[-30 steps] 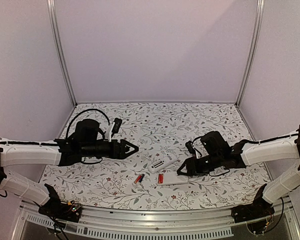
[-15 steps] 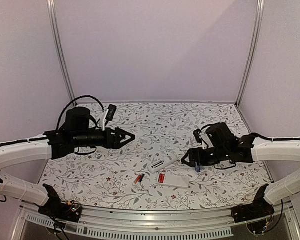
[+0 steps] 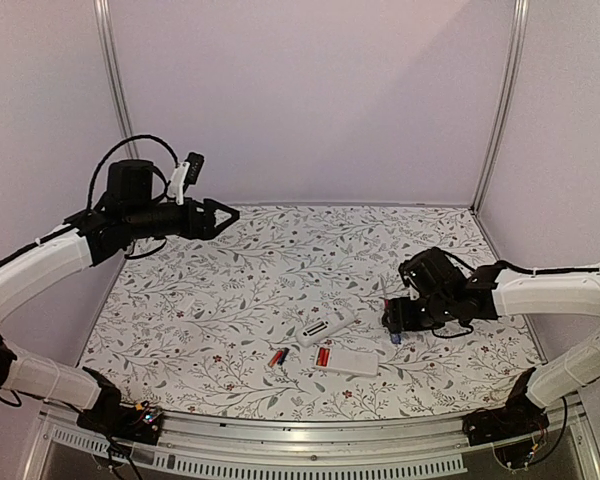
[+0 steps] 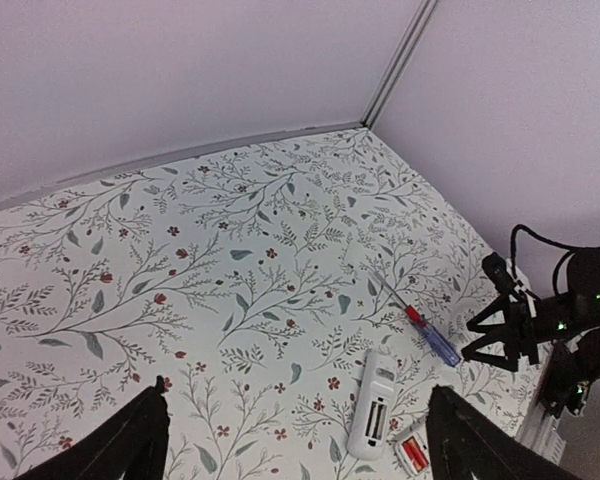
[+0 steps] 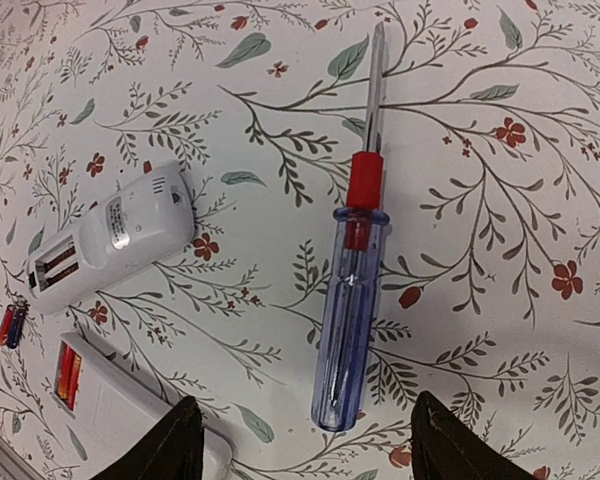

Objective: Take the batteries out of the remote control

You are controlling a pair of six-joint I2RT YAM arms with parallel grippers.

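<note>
Left gripper point(image 4: 295, 400) spread wide, empty, high at 10 o'clock; right gripper point(image 5: 302, 400) spread over screwdriver point(image 5: 350, 300); remote control point(image 3: 326, 326) mid-table, recess up; batteries point(image 3: 277, 357) at its 7 o'clock, more on white plate point(image 3: 355, 363).

Nothing here is legible to me: no word, number or brand. The nearest thing to a label is a small grey oval sticker point(image 5: 116, 224) on the white remote control point(image 5: 130, 240), close to its rounded end. Seen from my right wrist, its print is too small to make out. The batteries point(image 5: 68, 374) show red and orange jackets, but any marking on them is just a blur.
</note>
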